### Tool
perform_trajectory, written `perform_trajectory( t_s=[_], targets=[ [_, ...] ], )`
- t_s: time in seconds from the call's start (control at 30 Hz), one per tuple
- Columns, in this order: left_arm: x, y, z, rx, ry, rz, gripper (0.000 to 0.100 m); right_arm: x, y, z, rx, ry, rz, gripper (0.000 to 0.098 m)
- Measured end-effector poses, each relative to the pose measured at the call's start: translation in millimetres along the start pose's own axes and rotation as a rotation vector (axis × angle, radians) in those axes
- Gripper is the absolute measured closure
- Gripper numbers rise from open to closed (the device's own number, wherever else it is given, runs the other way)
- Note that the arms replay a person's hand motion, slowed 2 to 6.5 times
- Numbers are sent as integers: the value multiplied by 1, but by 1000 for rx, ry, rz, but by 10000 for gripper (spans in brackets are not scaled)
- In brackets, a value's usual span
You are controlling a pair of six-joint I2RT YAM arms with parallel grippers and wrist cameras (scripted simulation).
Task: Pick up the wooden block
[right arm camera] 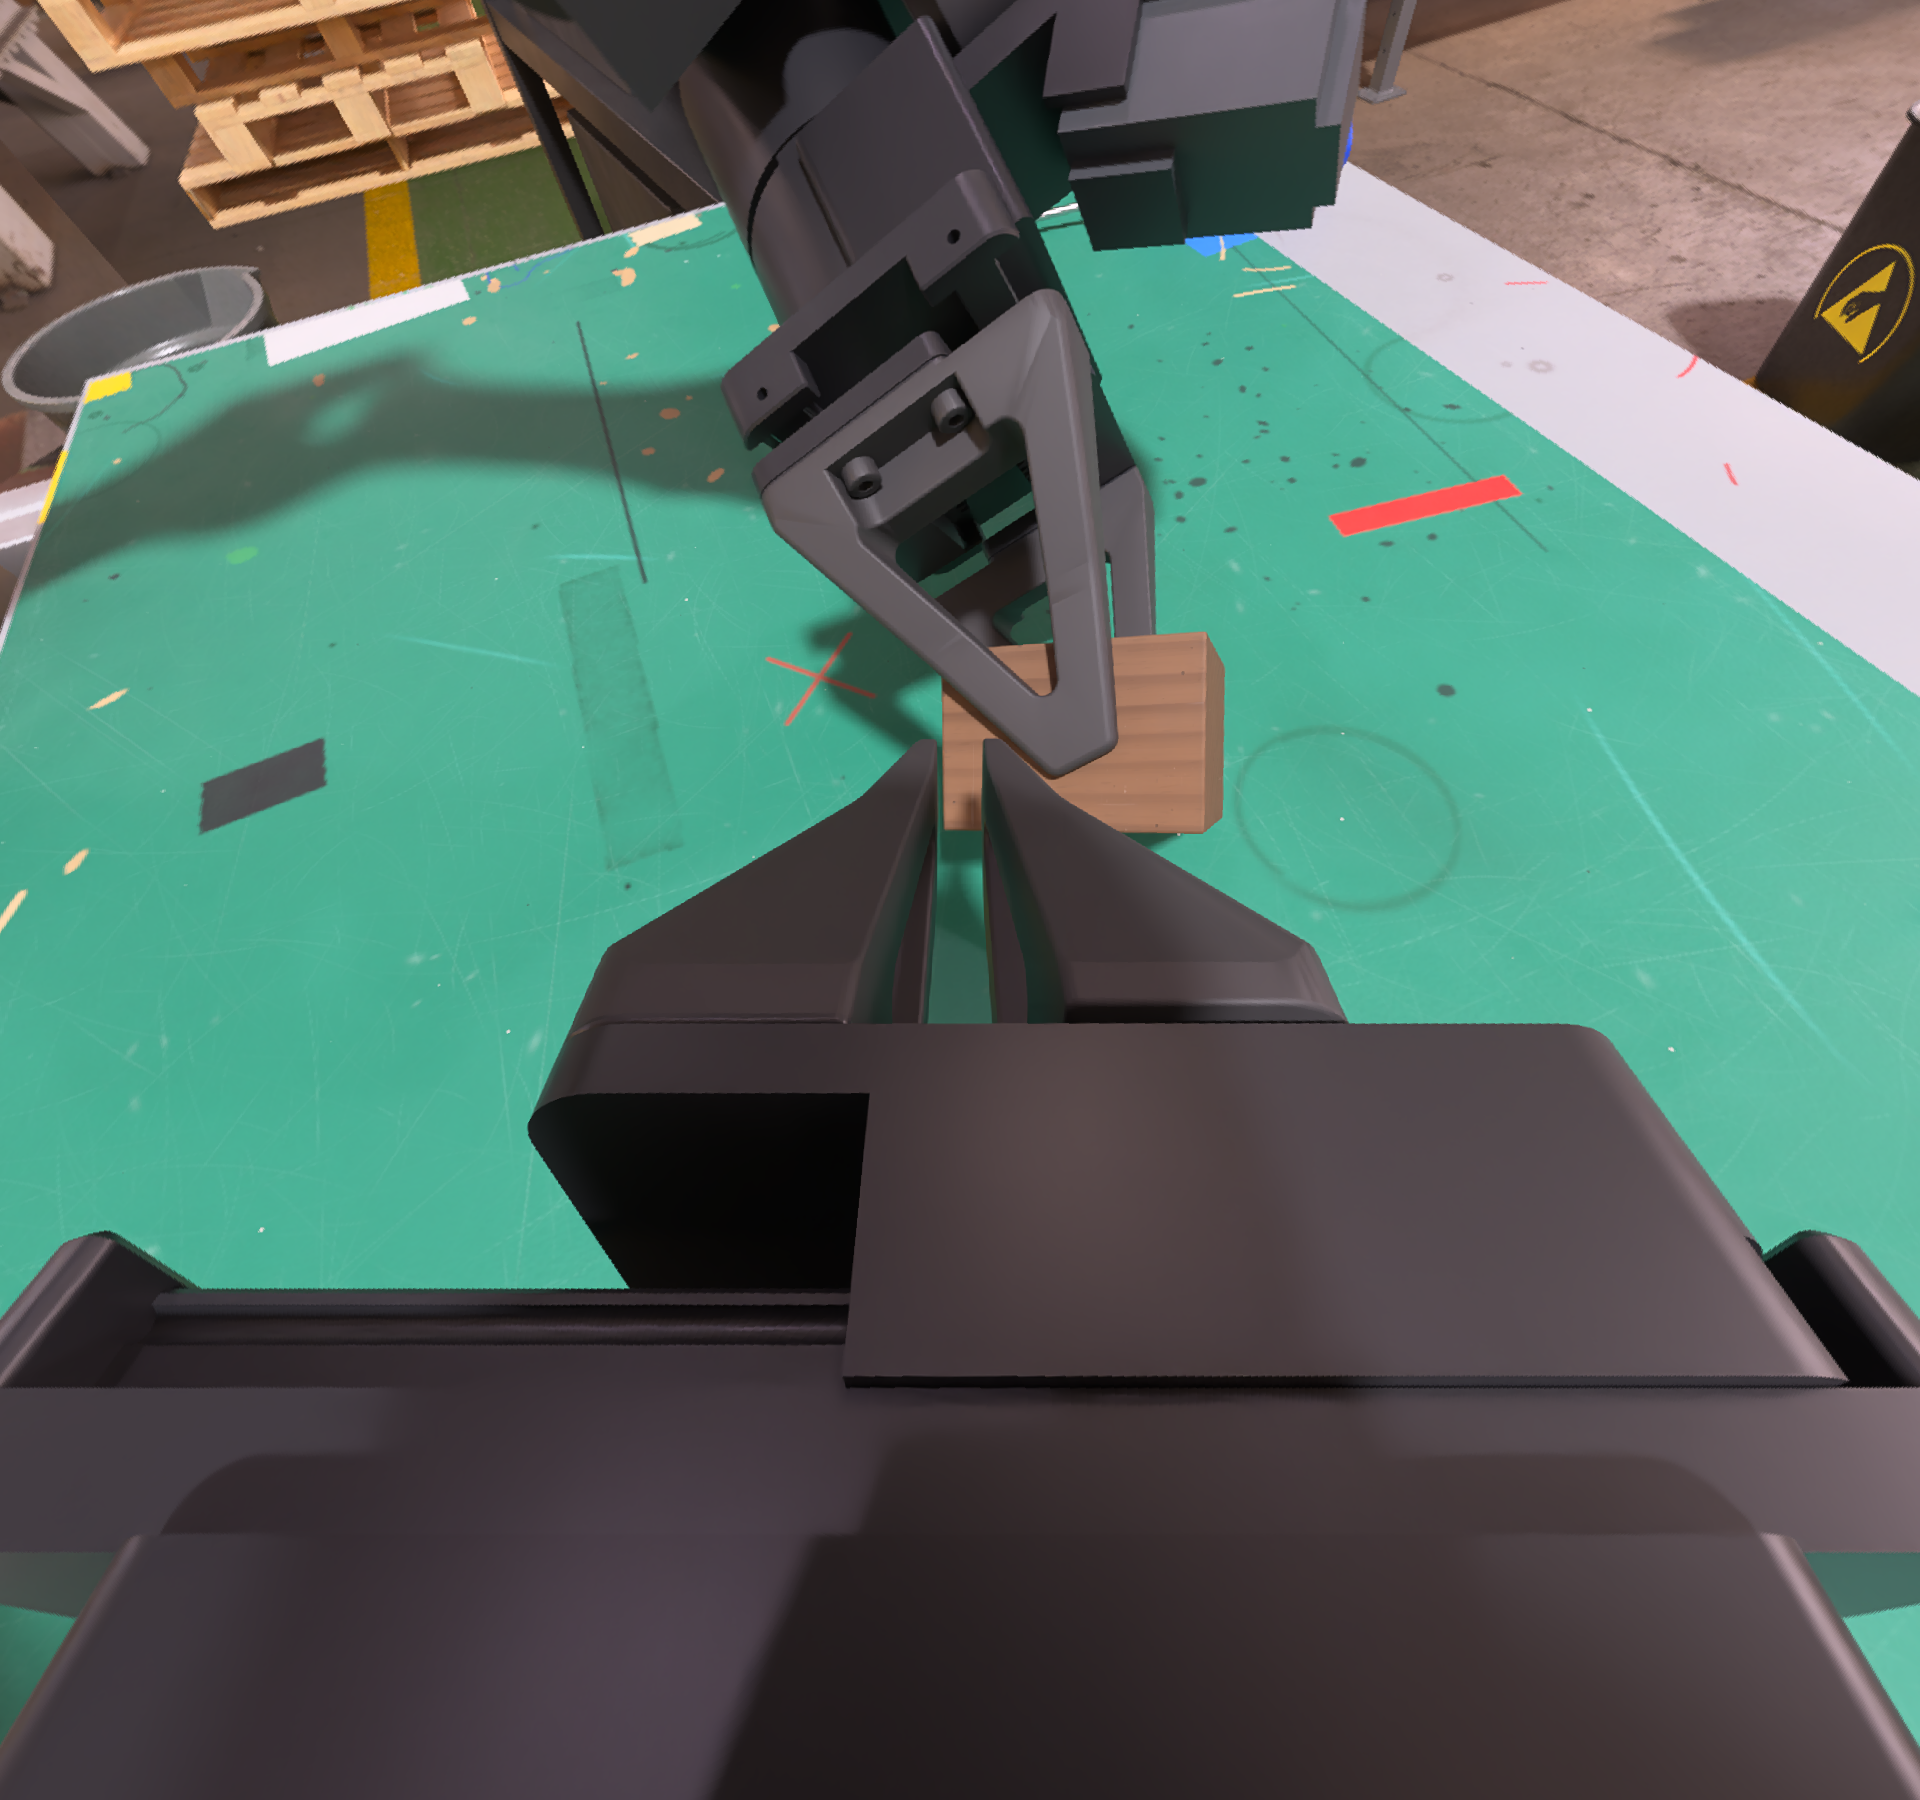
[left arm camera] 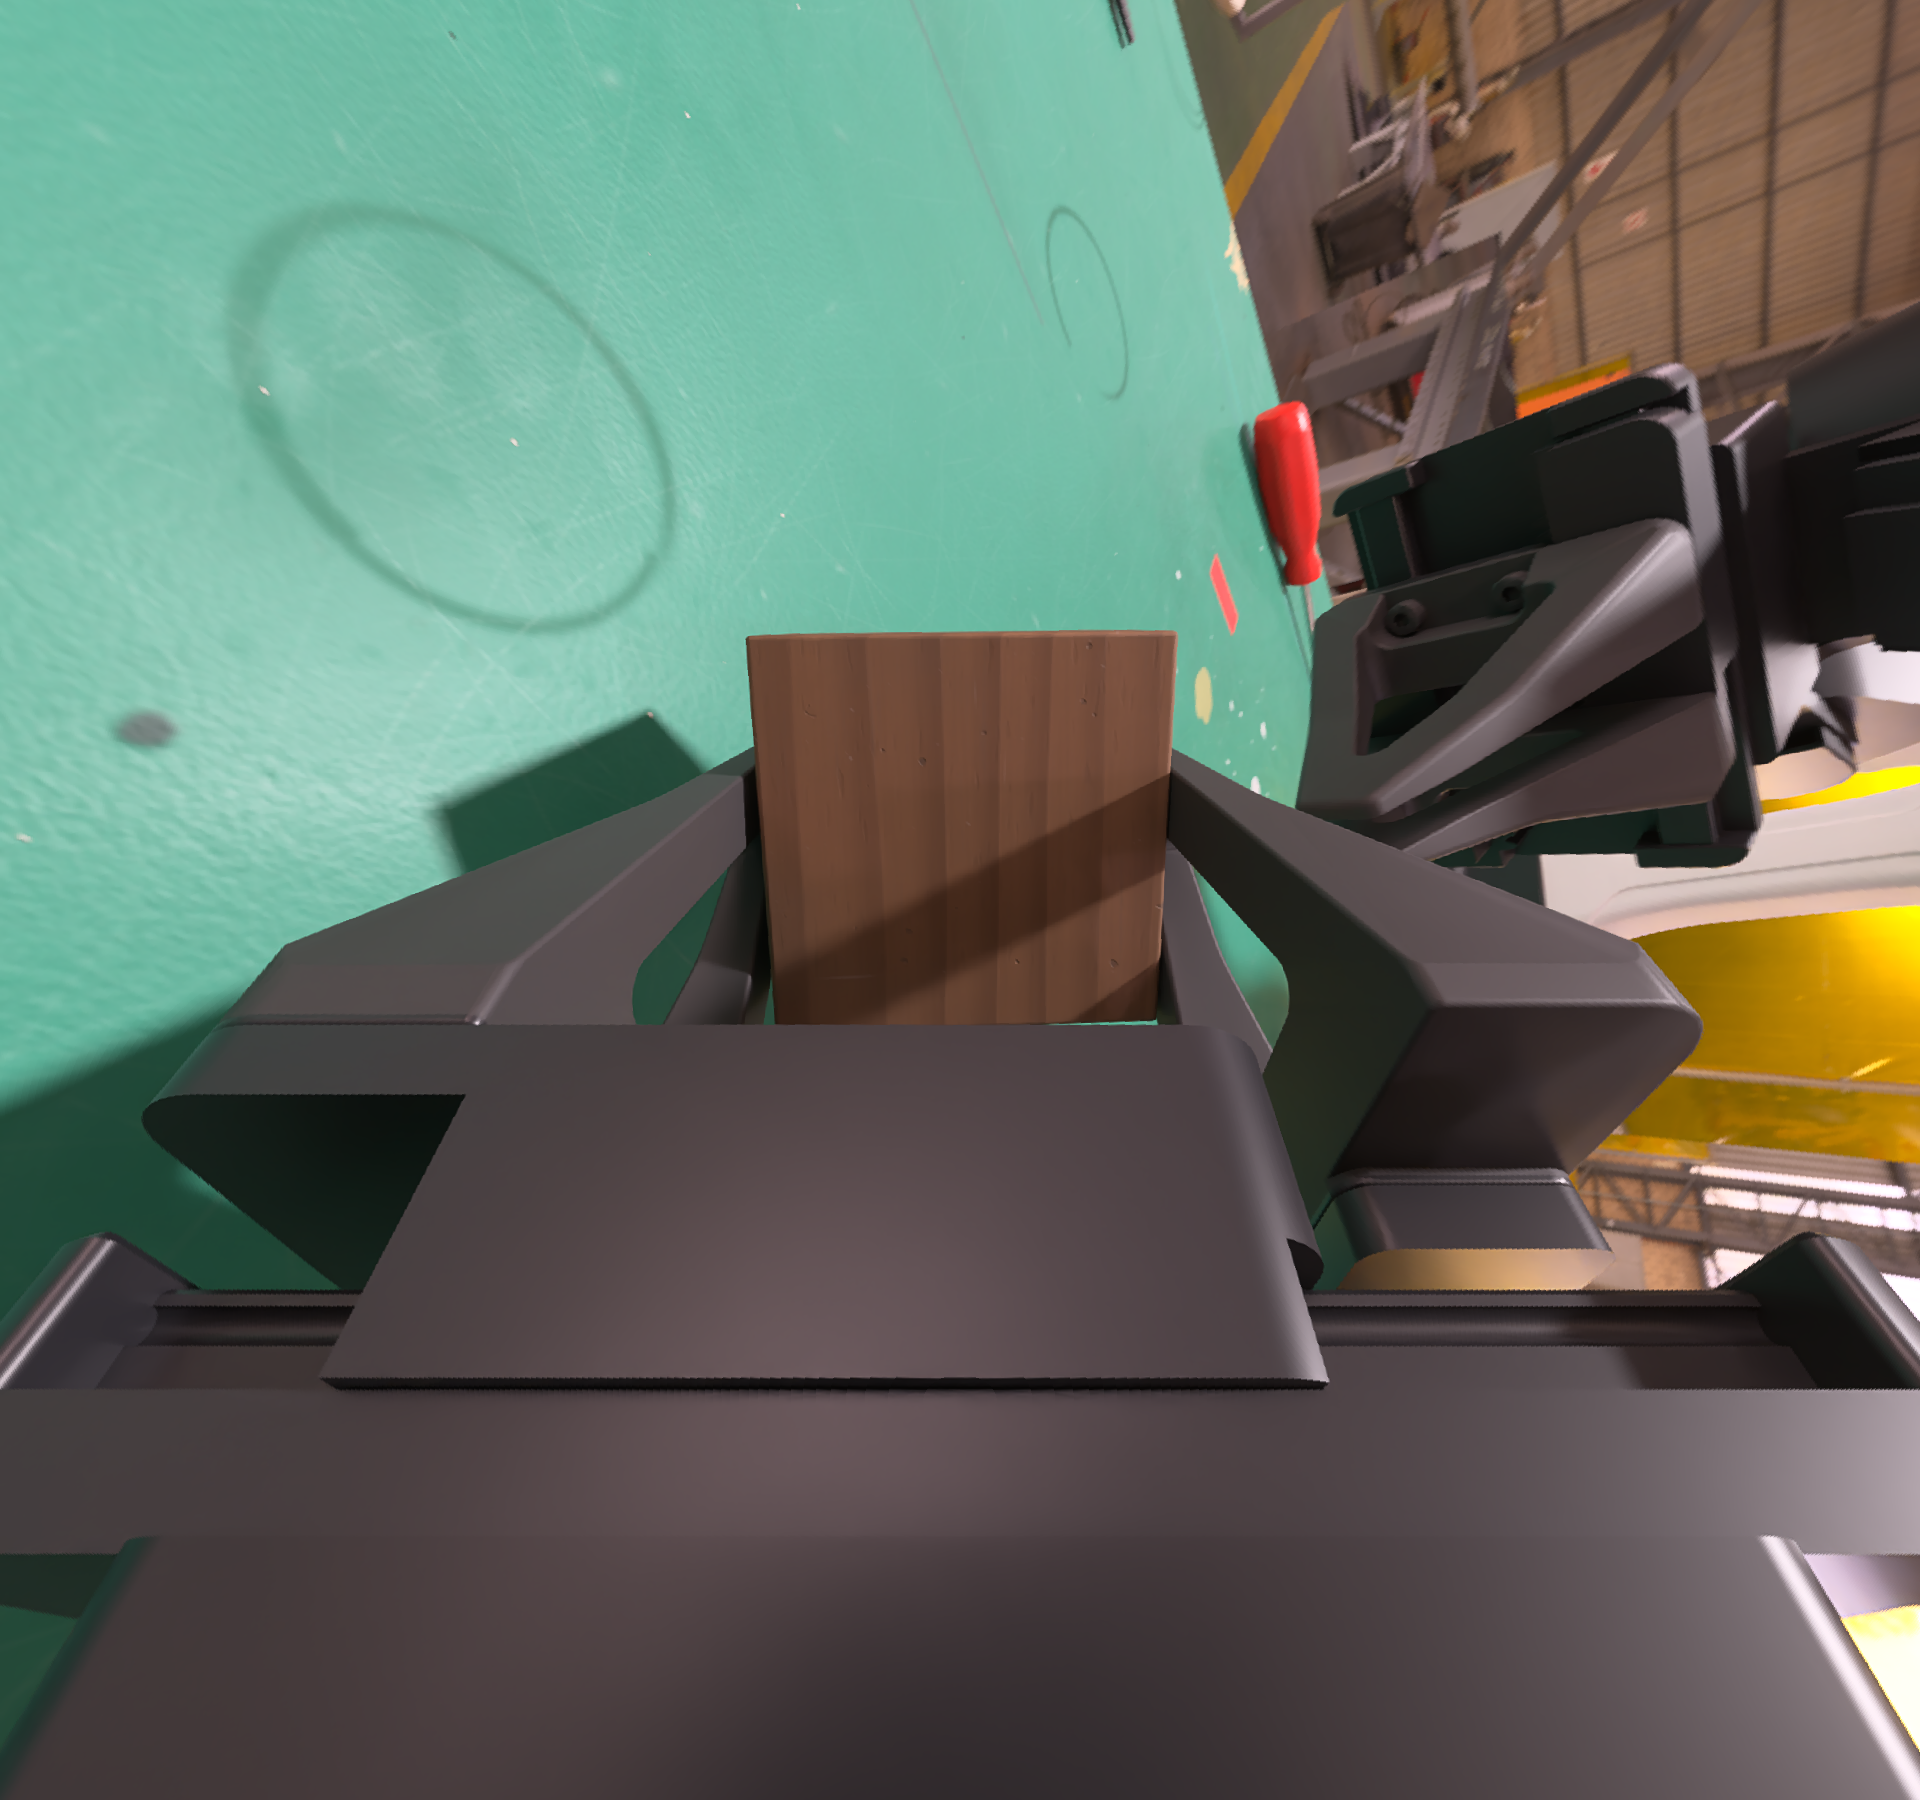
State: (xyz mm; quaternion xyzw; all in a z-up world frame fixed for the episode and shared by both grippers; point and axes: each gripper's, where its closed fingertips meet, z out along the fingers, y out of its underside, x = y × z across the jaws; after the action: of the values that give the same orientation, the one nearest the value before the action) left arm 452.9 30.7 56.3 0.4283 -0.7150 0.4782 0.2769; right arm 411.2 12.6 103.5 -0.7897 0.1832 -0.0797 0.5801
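The wooden block (left arm camera: 961, 815) is a brown cuboid gripped between the two fingers of my left gripper (left arm camera: 961, 774), which is shut on its sides over the green mat (left arm camera: 520, 192). In the right wrist view the block (right arm camera: 1164, 742) hangs in the left gripper (right arm camera: 1081, 763), which reaches down from above. I cannot tell whether the block touches the mat. My right gripper (right arm camera: 958, 758) is shut and empty, with its fingertips just in front of the block's near face. It also shows in the left wrist view (left arm camera: 1351, 701), to the right of the block.
A red-handled screwdriver (left arm camera: 1288, 493) lies near the mat's edge. A red tape strip (right arm camera: 1423, 503) is on the mat at the right. Off the table are wooden pallets (right arm camera: 281, 57), a grey tub (right arm camera: 135, 327) and a black container (right arm camera: 1860, 306).
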Motion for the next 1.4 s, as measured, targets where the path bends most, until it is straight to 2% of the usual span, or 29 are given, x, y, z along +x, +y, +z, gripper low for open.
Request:
perform_trajectory(
  t_s=[0.23,0.53,0.87,1.4],
  targets=[
    [8,5,-2,91,50,-69,451,-6,3,6,-46,-16,-10,907],
    [12,8,-2,161,82,-109,451,-9,4,11,-142,-8,-41,907],
    [14,6,-2,195,104,-133,451,-11,3,12,-218,-10,-82,907],
    [15,8,0,195,135,-154,451,-14,3,17,-312,0,-146,907]
  ],
)
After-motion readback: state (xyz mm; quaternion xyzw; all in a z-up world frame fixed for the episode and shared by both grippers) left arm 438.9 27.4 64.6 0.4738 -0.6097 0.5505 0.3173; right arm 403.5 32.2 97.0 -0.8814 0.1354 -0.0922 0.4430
